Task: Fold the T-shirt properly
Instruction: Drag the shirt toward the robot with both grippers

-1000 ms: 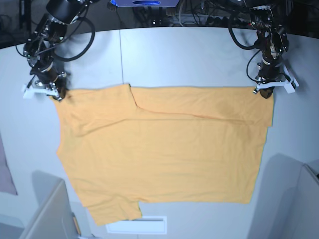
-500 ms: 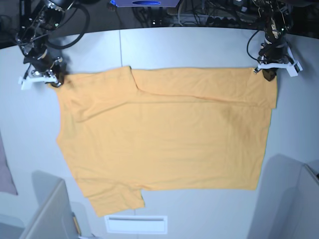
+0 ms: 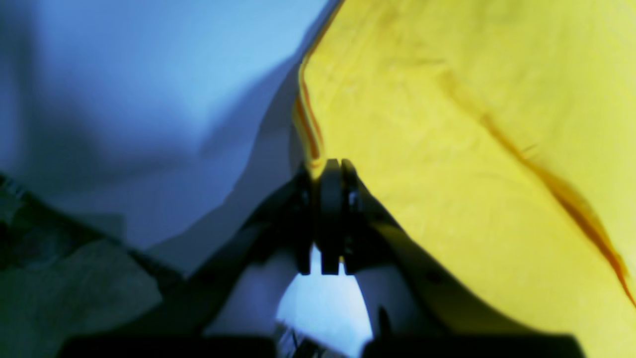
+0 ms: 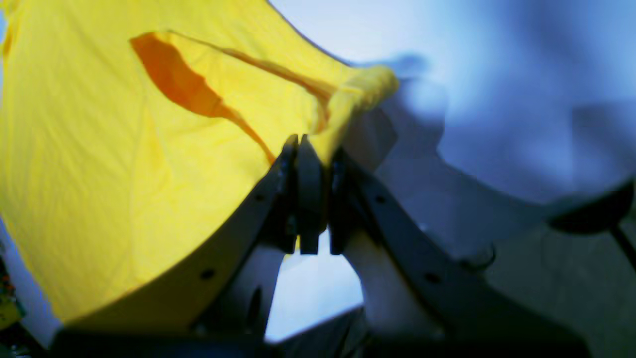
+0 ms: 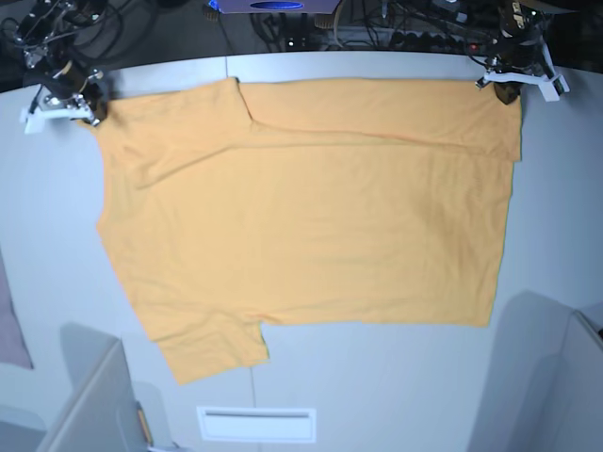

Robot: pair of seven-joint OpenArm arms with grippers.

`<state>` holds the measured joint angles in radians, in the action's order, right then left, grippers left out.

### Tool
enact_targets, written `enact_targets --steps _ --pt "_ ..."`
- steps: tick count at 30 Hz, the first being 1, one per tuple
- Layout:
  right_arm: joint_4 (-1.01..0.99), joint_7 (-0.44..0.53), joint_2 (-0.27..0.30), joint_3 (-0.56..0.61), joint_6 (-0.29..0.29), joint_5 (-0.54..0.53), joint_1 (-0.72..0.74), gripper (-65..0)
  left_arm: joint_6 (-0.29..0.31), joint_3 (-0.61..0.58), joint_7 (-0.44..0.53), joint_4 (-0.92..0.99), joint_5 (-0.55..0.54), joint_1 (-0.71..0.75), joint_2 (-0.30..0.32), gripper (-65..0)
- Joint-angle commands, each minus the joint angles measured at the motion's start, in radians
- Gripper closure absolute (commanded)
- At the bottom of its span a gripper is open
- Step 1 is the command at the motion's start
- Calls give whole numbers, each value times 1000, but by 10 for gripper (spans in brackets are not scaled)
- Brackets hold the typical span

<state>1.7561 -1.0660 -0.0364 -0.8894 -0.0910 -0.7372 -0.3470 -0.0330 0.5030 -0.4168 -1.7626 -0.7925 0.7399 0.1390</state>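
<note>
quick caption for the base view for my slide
Both grippers, left and right, pinch the far corners of the orange T-shirt and hold its far edge up off the table.

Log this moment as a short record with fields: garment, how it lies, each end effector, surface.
garment: T-shirt, orange-yellow, plain side up
lay: far edge held up off the table, the rest trailing toward the near side, one sleeve at the near left, a long crease below the far edge
left end effector: shut on the T-shirt's far corner, base view's right
right end effector: shut on the T-shirt's other far corner, base view's left
other cloth: pinkish cloth at the left border, apart from the T-shirt
</note>
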Motion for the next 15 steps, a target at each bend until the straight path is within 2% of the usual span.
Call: enact_targets --steps 1,4,15 --pt "18 -1 8 -17 -10 -11 -2 0 0 7 17 -16 -2 20 9 0" --pt "18 -36 8 -32 -10 -11 -4 0 0 7 17 -16 -2 40 7 0" --pt "18 -41 10 -30 -10 -9 -24 0 0 6 17 -15 -3 48 6 0"
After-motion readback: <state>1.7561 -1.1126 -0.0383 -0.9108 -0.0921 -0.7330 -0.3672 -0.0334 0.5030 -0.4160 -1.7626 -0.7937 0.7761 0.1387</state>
